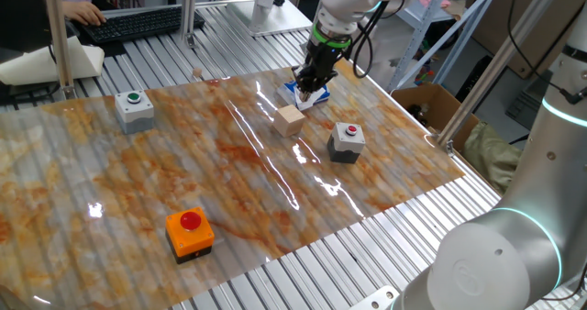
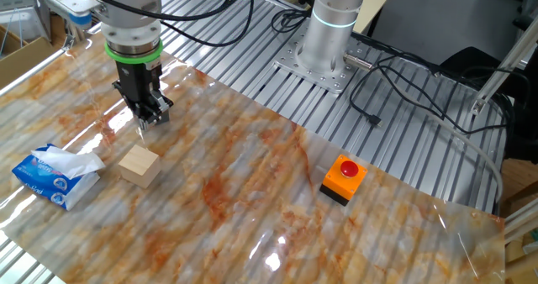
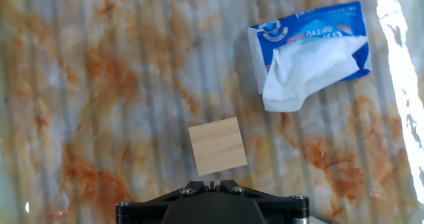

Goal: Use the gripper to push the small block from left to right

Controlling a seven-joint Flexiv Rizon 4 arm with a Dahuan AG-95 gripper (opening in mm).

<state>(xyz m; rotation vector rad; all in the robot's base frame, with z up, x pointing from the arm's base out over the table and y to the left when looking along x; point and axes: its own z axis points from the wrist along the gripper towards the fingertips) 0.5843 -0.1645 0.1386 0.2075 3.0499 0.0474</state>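
The small block (image 1: pixel 289 120) is a plain tan wooden cube lying on the marbled mat; it also shows in the other fixed view (image 2: pixel 139 165) and in the hand view (image 3: pixel 217 145). The gripper (image 1: pixel 309 85), black with a green ring, hangs well above the mat and the block. Its jaws are together and hold nothing. In the hand view the gripper's tip (image 3: pixel 211 182) sits right below the block's near edge.
A blue and white tissue pack (image 2: pixel 55 175) lies close to the block. A grey box with a red button (image 1: pixel 346 141), a grey box with a green button (image 1: pixel 135 109) and an orange box with a red button (image 1: pixel 190 232) stand on the mat.
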